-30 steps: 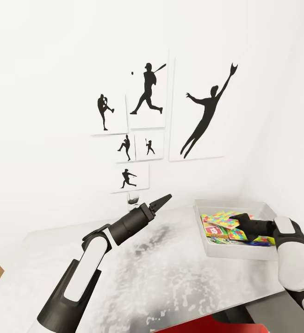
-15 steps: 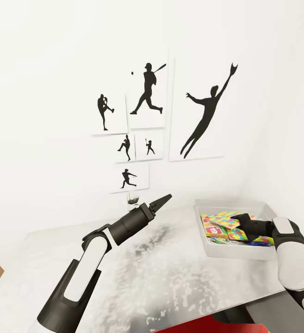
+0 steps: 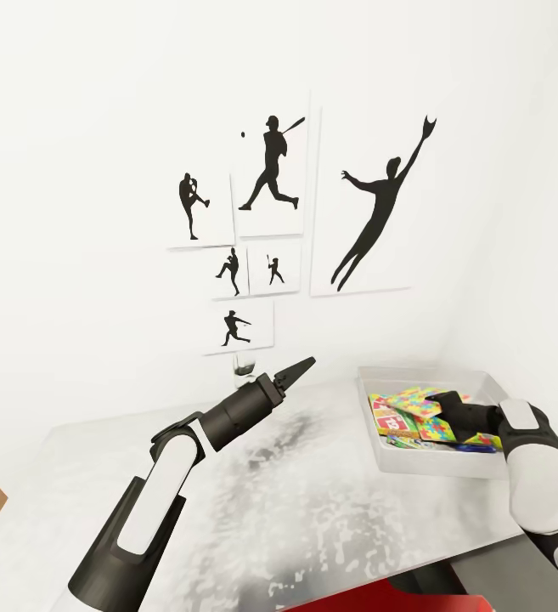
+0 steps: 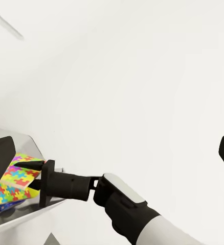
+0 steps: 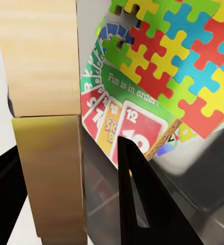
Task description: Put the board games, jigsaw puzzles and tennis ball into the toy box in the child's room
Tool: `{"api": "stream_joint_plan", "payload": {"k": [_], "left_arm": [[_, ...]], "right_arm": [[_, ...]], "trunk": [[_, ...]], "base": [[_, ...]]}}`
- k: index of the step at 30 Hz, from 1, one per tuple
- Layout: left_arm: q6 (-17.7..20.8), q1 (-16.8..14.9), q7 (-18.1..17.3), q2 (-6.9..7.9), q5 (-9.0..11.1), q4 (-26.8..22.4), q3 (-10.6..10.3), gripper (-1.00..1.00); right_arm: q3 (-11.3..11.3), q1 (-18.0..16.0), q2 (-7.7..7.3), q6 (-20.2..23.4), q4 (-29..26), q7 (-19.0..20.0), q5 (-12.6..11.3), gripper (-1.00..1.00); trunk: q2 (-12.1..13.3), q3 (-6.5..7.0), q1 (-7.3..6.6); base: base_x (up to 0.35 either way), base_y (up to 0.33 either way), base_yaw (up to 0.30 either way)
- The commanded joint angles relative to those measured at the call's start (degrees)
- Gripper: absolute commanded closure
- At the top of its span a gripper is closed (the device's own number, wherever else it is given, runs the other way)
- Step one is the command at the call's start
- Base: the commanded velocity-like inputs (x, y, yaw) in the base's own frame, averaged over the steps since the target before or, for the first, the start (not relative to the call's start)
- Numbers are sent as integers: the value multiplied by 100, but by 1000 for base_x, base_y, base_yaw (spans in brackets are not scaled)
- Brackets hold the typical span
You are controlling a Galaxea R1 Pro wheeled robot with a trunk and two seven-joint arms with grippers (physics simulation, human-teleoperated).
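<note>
While my right gripper is reaching over the near right edge of the toy box, my left gripper is hanging in the air over the middle of the table, pointing toward the white wall with the baseball-player silhouette pictures. From the left wrist view, the left fingers are standing wide apart, holding nothing. The right fingers are standing apart: in the right wrist view one dark fingertip is rising in front of the toys and the other is sitting off at the edge, with a pale wooden block between them. Whether the fingers are actually pressing on that block I cannot tell.

The toy box is sitting on the table's far right corner, close to the wall. Inside it, a jigsaw puzzle with bright interlocking pieces is lying on top, partly covering the SKIP-BO game with its red cards and rainbow edge. A bit of blue box is peeking out under the puzzle near the tray's right side. In the left wrist view my right arm is stretching across to the tray, where the puzzle is showing beside the wrist.
</note>
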Motion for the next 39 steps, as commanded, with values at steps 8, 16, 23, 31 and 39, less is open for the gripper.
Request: {"api": "stream_joint_plan", "payload": {"k": [8,16,23,31,39], "left_arm": [[34,-3,0,-3,31,0,6,-100],[34,-2,0,-3,31,0,4,-100],[34,-2,0,-3,31,0,5,-100],[34,-2,0,-3,34,0,1,-100],[34,-2,0,-8,34,0,-2,-100]], "right_arm": [[-27,-36,10,-110,-3,-61,-74,100],[-27,-47,49,-200,-6,-143,-75,100],[-27,-48,60,-219,-15,-258,-76,100],[-27,-48,65,-229,-25,-331,-76,100],[-27,-51,45,-231,-21,-352,-76,100]], "trunk": [[-13,-13,4],[-13,-13,4],[-13,-13,4],[-13,-20,4],[-13,-68,4]], "base": [[0,0,0],[0,0,0],[0,0,0],[0,0,0],[0,0,0]]}}
